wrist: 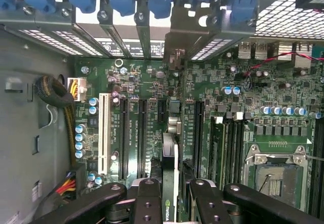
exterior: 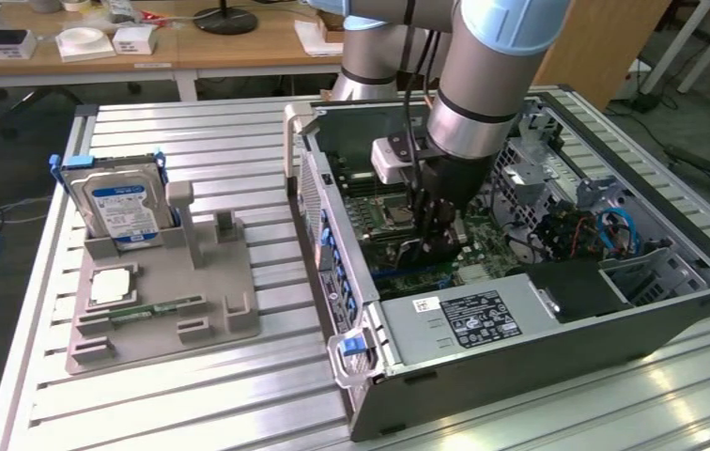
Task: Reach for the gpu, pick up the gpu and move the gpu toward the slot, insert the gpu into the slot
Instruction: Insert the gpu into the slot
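The hand (wrist: 169,196) is down inside the open computer case (exterior: 518,329), fingers (wrist: 147,201) clamped on the gpu (wrist: 170,183), held edge-on over the motherboard (wrist: 253,118) slots. A logo shows on the card; its lettering reads NVIDIA. Blue-labelled hard drive (exterior: 123,211) stands in the grey holder (exterior: 161,315) near the bench's (exterior: 179,395) far edge.

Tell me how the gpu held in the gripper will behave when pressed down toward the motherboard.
The gpu, a thin card gripped edge-on between the fingers, probably stays stiff but could tilt sideways. Its board looks fragile, so off-line pushing against the motherboard may strain it.
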Controlling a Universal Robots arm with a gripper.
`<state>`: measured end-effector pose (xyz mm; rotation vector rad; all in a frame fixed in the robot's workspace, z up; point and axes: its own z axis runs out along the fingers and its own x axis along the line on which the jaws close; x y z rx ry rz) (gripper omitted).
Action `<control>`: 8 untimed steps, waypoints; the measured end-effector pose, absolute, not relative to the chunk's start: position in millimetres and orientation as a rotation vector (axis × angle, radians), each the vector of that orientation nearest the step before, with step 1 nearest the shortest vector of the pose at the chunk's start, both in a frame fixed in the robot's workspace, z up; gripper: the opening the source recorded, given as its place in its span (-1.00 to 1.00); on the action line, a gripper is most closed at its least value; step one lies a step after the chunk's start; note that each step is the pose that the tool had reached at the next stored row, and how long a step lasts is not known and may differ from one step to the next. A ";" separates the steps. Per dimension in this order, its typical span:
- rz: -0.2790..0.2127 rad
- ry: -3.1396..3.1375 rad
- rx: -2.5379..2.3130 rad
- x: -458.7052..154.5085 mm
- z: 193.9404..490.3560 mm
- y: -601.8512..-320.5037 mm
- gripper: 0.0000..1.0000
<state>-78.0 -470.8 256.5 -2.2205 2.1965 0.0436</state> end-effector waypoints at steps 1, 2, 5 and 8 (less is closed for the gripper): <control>0.043 2.196 -2.221 -78.0 256.5 -470.8 -0.47; 0.043 2.197 -2.221 -78.0 256.6 -470.7 -0.47; 0.043 2.197 -2.221 -78.0 256.6 -470.0 -0.47; 0.043 2.197 -2.221 -77.7 256.6 -469.8 -0.47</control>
